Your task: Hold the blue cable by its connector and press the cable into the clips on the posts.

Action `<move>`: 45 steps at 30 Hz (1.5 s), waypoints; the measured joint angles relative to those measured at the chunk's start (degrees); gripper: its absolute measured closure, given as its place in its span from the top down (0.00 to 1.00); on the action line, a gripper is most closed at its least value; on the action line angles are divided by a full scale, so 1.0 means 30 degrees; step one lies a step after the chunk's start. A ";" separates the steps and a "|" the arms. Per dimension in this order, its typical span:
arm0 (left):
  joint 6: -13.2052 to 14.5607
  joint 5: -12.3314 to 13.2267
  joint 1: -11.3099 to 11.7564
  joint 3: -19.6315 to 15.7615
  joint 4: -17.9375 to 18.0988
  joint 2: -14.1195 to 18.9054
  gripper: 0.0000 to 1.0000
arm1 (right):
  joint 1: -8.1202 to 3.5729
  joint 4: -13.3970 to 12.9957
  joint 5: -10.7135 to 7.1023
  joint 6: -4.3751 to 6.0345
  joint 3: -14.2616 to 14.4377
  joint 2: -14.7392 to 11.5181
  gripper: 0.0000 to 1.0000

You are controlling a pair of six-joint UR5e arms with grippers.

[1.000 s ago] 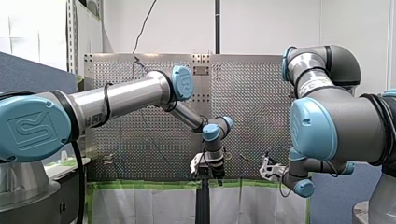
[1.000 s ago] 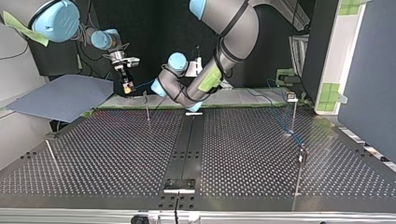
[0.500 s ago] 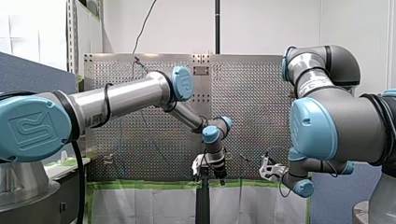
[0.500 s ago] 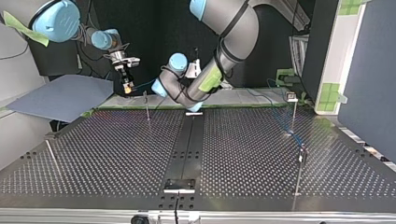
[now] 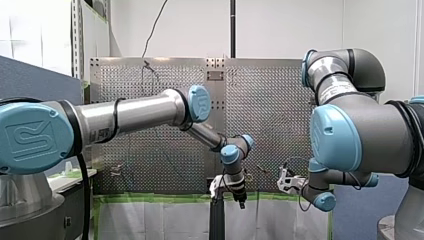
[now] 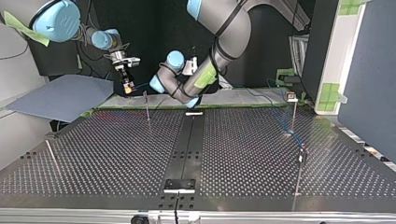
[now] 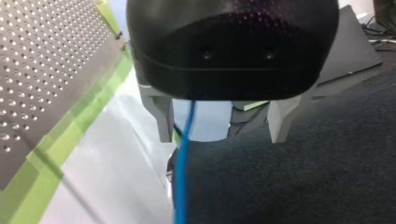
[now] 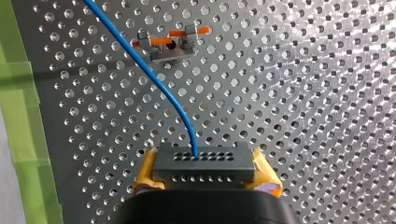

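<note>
Between pads (image 8: 145, 173) of right hand (image 8: 204, 161), blue cable connector (image 8: 204, 167)

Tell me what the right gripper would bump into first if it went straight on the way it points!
Probably the table with holes, just beyond the connector that the right gripper holds. The clip sits off that line, though depth is hard to judge.

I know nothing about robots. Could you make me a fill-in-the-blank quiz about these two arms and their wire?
My right gripper is shut on the dark connector, squeezing it between ___ pads.
The cable leaving the connector is ___.
My left gripper is ___, with the cable passing between its fingers.
Ahead of the connector, a clip on the perforated table has ___ parts.
Missing words: yellow, blue, open, orange.
</note>
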 joint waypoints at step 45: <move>-0.0213 -0.0075 0.0193 -0.0146 0.2460 -0.0971 1.00 | 0.0292 0.0036 0.0001 -0.0011 -0.0001 -0.0001 0.00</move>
